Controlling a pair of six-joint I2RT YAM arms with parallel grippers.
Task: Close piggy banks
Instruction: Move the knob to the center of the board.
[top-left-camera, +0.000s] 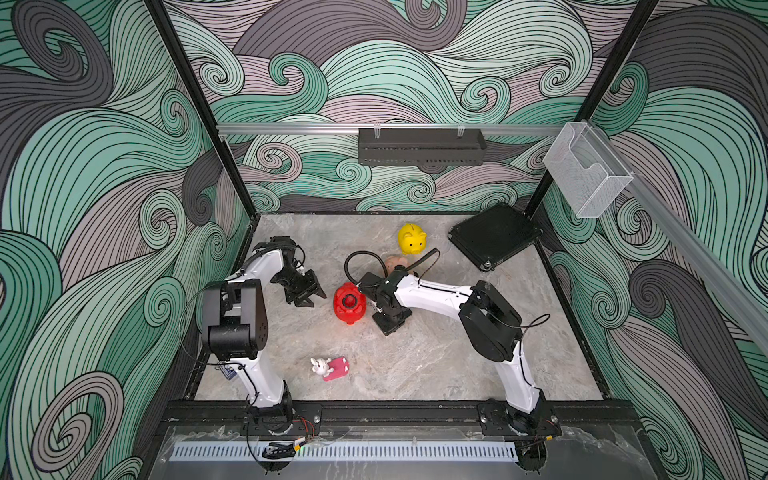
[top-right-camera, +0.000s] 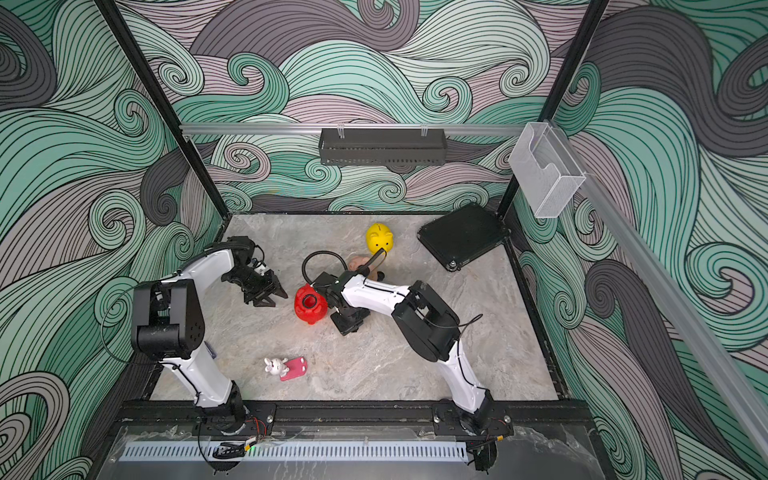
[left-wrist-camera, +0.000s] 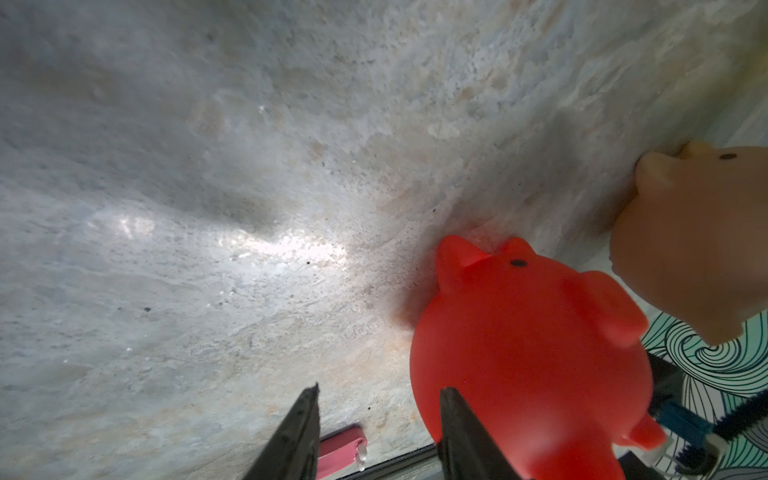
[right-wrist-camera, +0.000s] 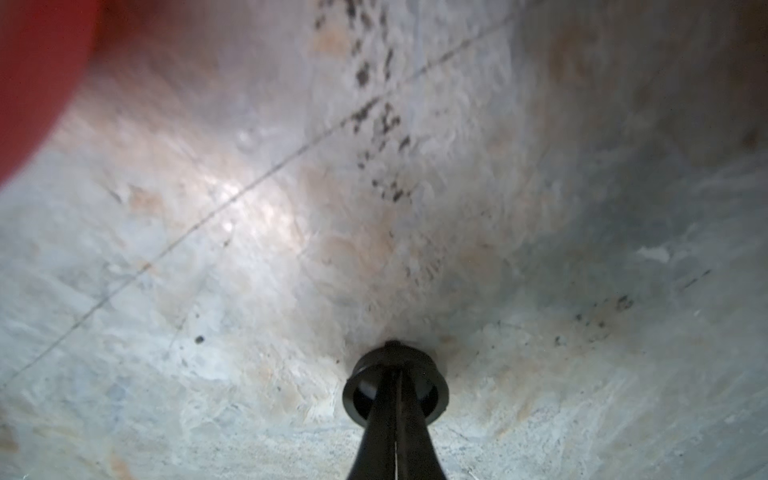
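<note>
- My left end effector (top-left-camera: 306, 296) hung released and empty, jaws apart over the bare bench (top-left-camera: 436, 365), just beside the red piggy bank (top-left-camera: 349, 303).
- The white bunny toy (top-left-camera: 320, 366) lay near the front of the bench, well apart from the work.
- The red piggy bank lay mid-bench with its round belly hole turned upward. As far as I could judge, the hole was unplugged.
- My right end effector (right-wrist-camera: 395, 376) was clenched on a small black plug (right-wrist-camera: 395, 353), low at the bench on the red piggy bank's other side.
- I judged the step in hand to be picking up that plug. The next move called for lifting it over the belly hole and pressing it in squarely, with my left end effector steadying the round body, which looked likely to roll.
- The peach piggy bank (top-left-camera: 397, 262) sat mostly hidden behind my right arm. The yellow piggy bank (top-left-camera: 412, 240) stood upright further back with its belly out of sight. I could not tell whether either was closed.
- The plug did not show in the top views, and the blurred right wrist view did not show whether it had left the bench.
</note>
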